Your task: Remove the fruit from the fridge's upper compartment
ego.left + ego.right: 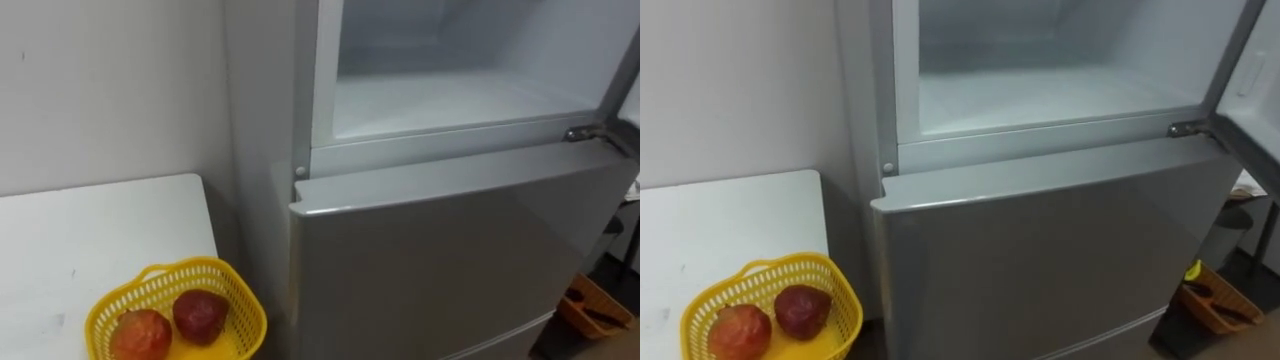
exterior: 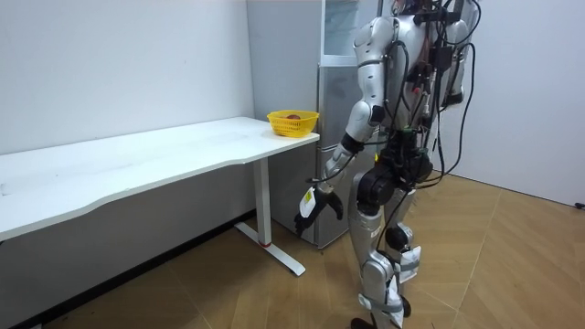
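yellow basket (image 1: 160, 276), two red fruits (image 1: 200, 313), grey fridge (image 1: 450, 260), white table (image 1: 100, 235)

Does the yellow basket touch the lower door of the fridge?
Apart. In the left eye view, a dark strip of shadow runs between the rim of the yellow basket and the fridge's lower door.

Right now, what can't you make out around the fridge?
- Upper fridge: top cut off by the eye views' upper edge; the visible part is bare.
- Door: cut by the right edge.
- Two red fruits in the basket: blurred, kind unclear.
- Orange basket, lower right: unclear what is in it.
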Available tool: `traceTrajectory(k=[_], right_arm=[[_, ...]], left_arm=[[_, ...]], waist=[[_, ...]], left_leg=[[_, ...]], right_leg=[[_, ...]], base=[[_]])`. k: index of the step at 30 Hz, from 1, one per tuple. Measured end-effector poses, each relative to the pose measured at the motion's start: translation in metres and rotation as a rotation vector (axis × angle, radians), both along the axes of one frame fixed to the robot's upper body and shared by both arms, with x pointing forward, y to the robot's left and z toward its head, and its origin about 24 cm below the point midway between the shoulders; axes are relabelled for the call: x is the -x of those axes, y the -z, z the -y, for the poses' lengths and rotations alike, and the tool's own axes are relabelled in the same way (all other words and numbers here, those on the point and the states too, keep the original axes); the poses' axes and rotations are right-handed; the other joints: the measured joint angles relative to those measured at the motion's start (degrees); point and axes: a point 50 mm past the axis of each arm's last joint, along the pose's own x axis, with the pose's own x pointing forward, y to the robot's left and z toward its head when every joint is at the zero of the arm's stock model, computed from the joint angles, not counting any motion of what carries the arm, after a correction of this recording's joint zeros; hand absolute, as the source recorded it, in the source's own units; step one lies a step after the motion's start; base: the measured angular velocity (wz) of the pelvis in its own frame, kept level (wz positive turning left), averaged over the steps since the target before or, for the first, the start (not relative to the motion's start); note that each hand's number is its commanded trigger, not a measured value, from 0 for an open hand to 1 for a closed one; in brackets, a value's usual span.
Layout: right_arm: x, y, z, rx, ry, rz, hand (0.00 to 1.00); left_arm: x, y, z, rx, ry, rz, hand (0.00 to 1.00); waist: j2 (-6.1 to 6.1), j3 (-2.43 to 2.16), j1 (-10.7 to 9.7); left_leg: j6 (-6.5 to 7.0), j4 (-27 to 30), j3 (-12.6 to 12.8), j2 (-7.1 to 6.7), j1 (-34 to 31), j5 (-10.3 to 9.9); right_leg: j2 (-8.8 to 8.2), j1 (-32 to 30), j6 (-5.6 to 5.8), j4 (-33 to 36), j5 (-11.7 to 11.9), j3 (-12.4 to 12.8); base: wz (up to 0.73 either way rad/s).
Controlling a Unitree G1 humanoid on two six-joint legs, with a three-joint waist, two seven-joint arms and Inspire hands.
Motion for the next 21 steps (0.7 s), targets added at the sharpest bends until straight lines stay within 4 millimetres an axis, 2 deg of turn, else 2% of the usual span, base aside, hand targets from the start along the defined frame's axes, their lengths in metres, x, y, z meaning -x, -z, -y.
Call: traceTrajectory(k=[5, 9, 13, 17, 21], right_arm=[[-0.007, -0.028, -0.011, 0.133, -0.031, 0.057, 0.0], [-0.007, -0.052, -0.017, 0.208, -0.036, 0.151, 0.0], [-0.006, -0.055, -0.018, 0.218, -0.032, 0.171, 0.0], [-0.006, -0.059, -0.019, 0.229, -0.029, 0.193, 0.0], [-0.006, -0.061, -0.02, 0.244, -0.033, 0.198, 0.0]], left_arm=[[0.009, 0.003, 0.001, -0.015, -0.007, -0.013, 0.0], [0.016, 0.005, 0.0, -0.028, -0.016, -0.029, 0.0], [0.027, 0.009, 0.001, -0.022, -0.025, -0.069, 0.0], [0.037, 0.01, 0.001, -0.019, -0.031, -0.097, 0.0], [0.037, 0.01, 0.003, -0.013, -0.03, -0.094, 0.0]], waist=[[0.97, -0.36, 0.17], [1.13, -0.26, 1.19], [0.63, -0.08, 1.32], [0.06, -0.13, 1.36], [-0.04, -0.2, 1.34]], left_leg=[[0.0, 0.01, -0.05, 0.07, -0.01, 0.0], [0.0, 0.02, -0.04, 0.14, 0.01, 0.0], [0.0, 0.02, -0.07, 0.12, 0.02, 0.0], [0.0, 0.09, -0.13, 0.08, 0.05, 0.0], [0.0, 0.1, -0.14, 0.05, 0.07, 0.0]], right_leg=[[0.06, -0.37, -0.01, 0.44, 0.01, 0.15], [0.05, -0.55, -0.09, 0.47, 0.05, -0.13], [-0.04, -0.54, -0.1, 0.47, 0.05, -0.34], [-0.11, -0.56, -0.09, 0.4, 0.04, -0.24], [-0.07, -0.51, -0.08, 0.73, 0.1, -0.12]], base=[[-0.03], [0.02], [0.04], [0.01], [0.0]])
